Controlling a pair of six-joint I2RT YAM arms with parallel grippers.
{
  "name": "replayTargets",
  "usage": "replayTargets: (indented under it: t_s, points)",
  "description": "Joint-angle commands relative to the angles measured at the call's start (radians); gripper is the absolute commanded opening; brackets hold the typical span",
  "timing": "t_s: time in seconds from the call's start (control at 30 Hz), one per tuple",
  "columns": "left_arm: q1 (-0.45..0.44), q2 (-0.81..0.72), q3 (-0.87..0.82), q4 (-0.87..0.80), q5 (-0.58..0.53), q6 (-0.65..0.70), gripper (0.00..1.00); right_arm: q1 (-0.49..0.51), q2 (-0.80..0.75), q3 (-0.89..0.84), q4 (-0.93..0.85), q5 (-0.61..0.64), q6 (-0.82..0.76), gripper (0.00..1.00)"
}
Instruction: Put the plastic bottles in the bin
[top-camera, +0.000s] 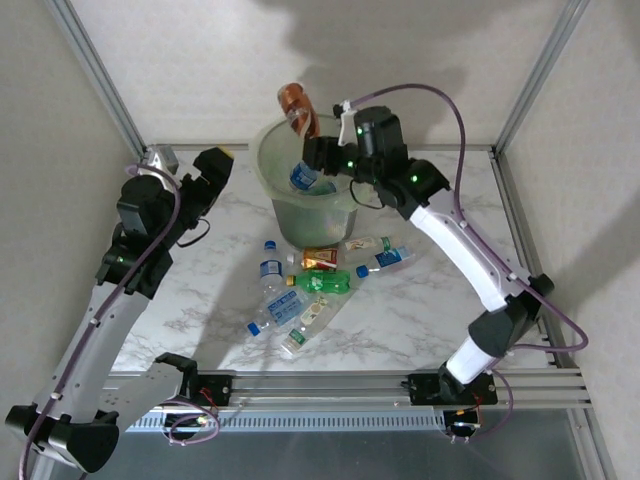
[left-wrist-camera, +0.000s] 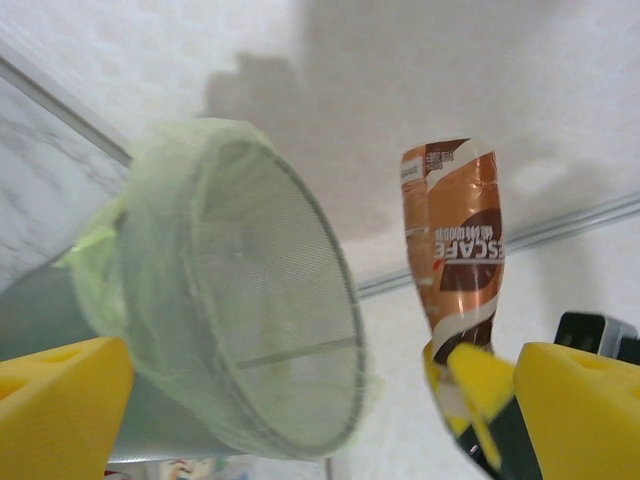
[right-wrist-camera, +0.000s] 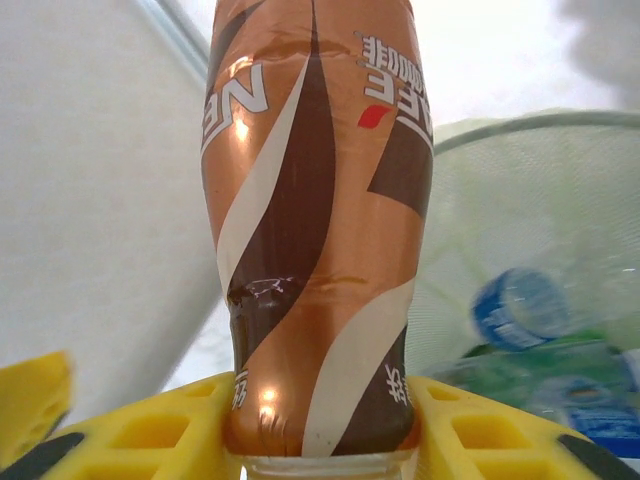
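Get the brown bottle (right-wrist-camera: 315, 230) right over the hole of the bin (top-camera: 268, 165) before letting go, so it does not hit the rim. The right gripper (top-camera: 318, 152) pinches its neck end. The bottle sticks up from the fingers, above the bin's far edge. The left gripper (top-camera: 213, 165) is spread wide and holds nothing, beside the bin.

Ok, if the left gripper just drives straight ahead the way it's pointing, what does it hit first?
Most likely the bin, at its liner-covered rim, dead ahead between the left gripper's open fingers. The brown bottle sits to one side of that line. Depth is unclear.
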Motion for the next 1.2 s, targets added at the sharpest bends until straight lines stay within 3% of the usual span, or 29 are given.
replayTargets:
  t_s: [0.0,0.43,0.53,0.6,0.67,0.83,1.0,1.17]
  points:
    - [0.008,-0.021,-0.027,-0.067,-0.058,0.083,0.96,-0.046,0.098,0.093,-0.160,-0.014,-0.076,0.42]
    - [0.008,-0.037,-0.091,-0.081,-0.084,0.112,0.94,-0.130,0.251,0.258,-0.295,0.031,-0.144,0.44]
    - [0.008,-0.038,-0.097,-0.081,-0.085,0.113,0.94,-0.130,0.253,0.266,-0.301,0.055,-0.145,0.52]
    - [0.008,-0.037,-0.099,-0.081,-0.084,0.112,0.94,-0.130,0.257,0.283,-0.312,0.084,-0.143,0.67]
    - [0.009,-0.039,-0.102,-0.081,-0.085,0.111,0.94,-0.130,0.259,0.300,-0.321,0.104,-0.142,0.76]
    - [0.010,-0.042,-0.107,-0.091,-0.093,0.117,0.94,-0.130,0.237,0.342,-0.337,0.122,-0.134,0.77]
    - [0.010,-0.043,-0.120,-0.096,-0.097,0.116,0.92,-0.130,0.160,0.301,-0.320,0.163,-0.112,0.77]
    - [0.010,-0.047,-0.131,-0.100,-0.098,0.115,0.91,-0.130,0.015,0.112,-0.258,0.255,-0.055,0.78]
